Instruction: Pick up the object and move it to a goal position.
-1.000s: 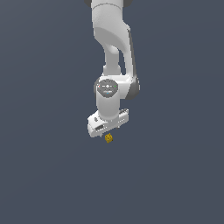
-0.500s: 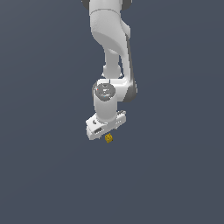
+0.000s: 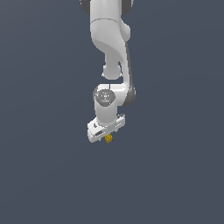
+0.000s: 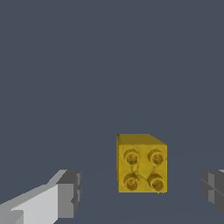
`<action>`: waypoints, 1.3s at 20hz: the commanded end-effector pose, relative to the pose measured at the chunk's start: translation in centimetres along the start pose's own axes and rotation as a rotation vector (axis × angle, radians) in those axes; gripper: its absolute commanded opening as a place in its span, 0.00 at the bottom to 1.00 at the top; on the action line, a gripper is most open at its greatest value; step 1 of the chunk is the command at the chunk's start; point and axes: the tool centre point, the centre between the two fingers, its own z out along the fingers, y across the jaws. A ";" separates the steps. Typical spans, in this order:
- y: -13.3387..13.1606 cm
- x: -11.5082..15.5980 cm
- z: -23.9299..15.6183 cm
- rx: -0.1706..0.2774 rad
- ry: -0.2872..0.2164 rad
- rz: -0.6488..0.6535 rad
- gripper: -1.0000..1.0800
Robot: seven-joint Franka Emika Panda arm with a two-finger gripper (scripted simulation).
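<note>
The arm reached down from the top of the exterior view, its wrist turned so that the gripper (image 3: pixel 107 136) pointed at the dark grey desk (image 3: pixel 175 175). Under the white hand sat the object (image 3: pixel 109 138), a small yellow-gold brick, only partly showing past the gripper body in that view. No edge or corner of the desk appeared in either picture, so the brick's place on it could not be fixed beyond saying it lay directly beneath the hand.

The wrist view explained the pose. The brick (image 4: pixel 141 163) rested with four round studs facing the camera, and the two fingers (image 4: pixel 70 192) stood spread wide, one on each side, with bare desk visible between each pad and the brick. Nothing was gripped. The brick lay about midway between the two fingers, so it was roughly centred in the gap.

The straddling stance looked like preparation for a pinch across the brick's flat side faces, which would offer the pads parallel surfaces. Because of the even spacing, both pads would probably touch the brick at about the same time. Whether the fingertips had reached the brick's height was unclear. No goal marker was visible.
</note>
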 end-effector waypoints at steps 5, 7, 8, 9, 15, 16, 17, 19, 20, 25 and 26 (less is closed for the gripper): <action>0.0 0.0 2.3 0.000 0.000 -0.002 0.96; 0.0 0.0 2.4 0.000 0.000 -0.002 0.96; 0.0 0.0 2.4 0.000 0.000 -0.002 0.00; 0.0 0.0 2.4 0.000 0.000 -0.002 0.00; 0.0 0.0 2.4 0.000 0.000 -0.002 0.00; 0.0 0.0 2.4 0.000 0.000 -0.002 0.00; 0.0 0.0 2.4 0.000 0.000 -0.002 0.00; 0.0 0.0 2.3 0.000 -0.001 -0.002 0.00; 0.0 0.0 2.2 0.000 -0.001 -0.002 0.00; -0.5 0.3 1.0 0.000 -0.001 -0.002 0.00; -0.7 0.4 0.6 0.000 -0.001 -0.002 0.00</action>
